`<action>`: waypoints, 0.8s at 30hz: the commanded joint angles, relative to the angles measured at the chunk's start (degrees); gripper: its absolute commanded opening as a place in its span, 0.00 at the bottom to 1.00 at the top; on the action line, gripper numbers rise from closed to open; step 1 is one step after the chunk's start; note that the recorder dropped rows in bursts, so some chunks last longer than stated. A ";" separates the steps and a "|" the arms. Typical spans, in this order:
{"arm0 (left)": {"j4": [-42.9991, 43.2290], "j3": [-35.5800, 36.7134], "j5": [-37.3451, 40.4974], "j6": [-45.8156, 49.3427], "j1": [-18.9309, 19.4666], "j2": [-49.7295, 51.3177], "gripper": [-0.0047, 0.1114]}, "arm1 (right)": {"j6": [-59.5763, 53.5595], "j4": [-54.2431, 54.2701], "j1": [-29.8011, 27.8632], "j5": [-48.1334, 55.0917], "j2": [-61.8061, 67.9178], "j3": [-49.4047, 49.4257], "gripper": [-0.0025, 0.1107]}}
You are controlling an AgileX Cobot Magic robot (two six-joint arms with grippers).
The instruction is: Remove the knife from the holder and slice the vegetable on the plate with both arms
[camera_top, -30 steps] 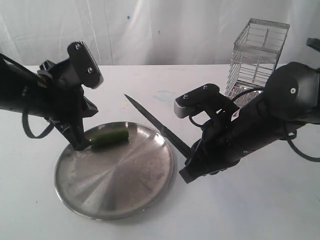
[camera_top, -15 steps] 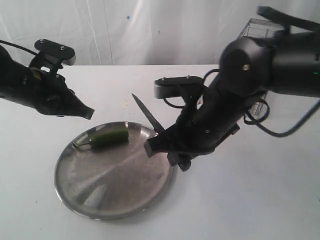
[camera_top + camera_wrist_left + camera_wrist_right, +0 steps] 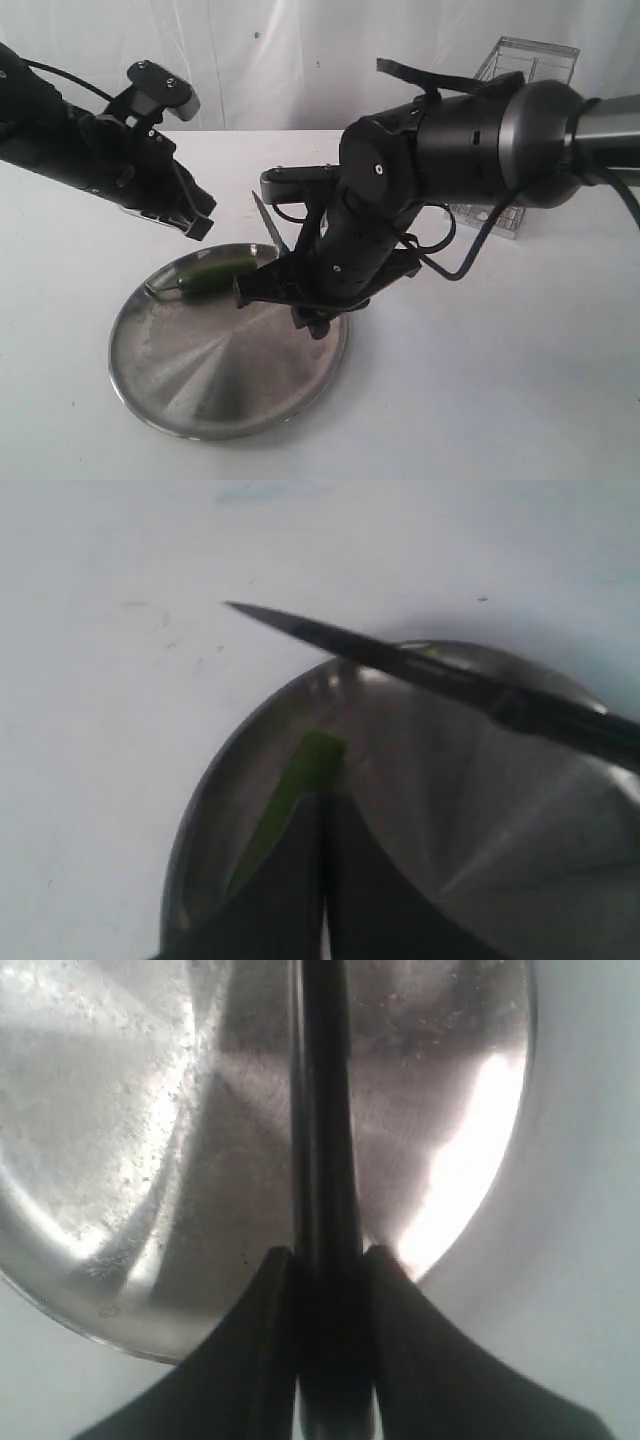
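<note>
Currently the knife (image 3: 322, 1110) is clamped by the right fingers (image 3: 390, 1350), blade over the plate (image 3: 200, 390) for slicing. Vegetable (image 3: 215, 275) lies at plate's 11 o'clock; left fingers (image 3: 290, 900) pressed together, empty, above it.

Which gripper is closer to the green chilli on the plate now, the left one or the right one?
The left. The left gripper hovers just above the chilli, apart from it. The right gripper, shut on the knife, is beside the chilli's blunt end over the plate.
</note>
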 commanded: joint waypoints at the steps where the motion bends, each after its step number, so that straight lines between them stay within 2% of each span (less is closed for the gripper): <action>1: -16.46 -0.30 0.34 15.82 0.05 1.83 0.04 | 1.37 0.14 2.51 -0.35 1.30 -0.14 0.02; 10: -19.43 -0.30 -2.56 13.86 0.16 3.67 0.04 | 4.23 -1.63 5.20 -2.56 4.32 -0.02 0.02; 14: -20.78 -0.30 -2.44 14.12 0.16 6.72 0.04 | 7.65 -5.29 5.20 -2.24 4.32 -0.02 0.02; 24: -24.61 -0.30 -2.48 14.32 0.16 10.85 0.04 | 7.65 -5.92 5.20 -2.22 4.32 -0.02 0.02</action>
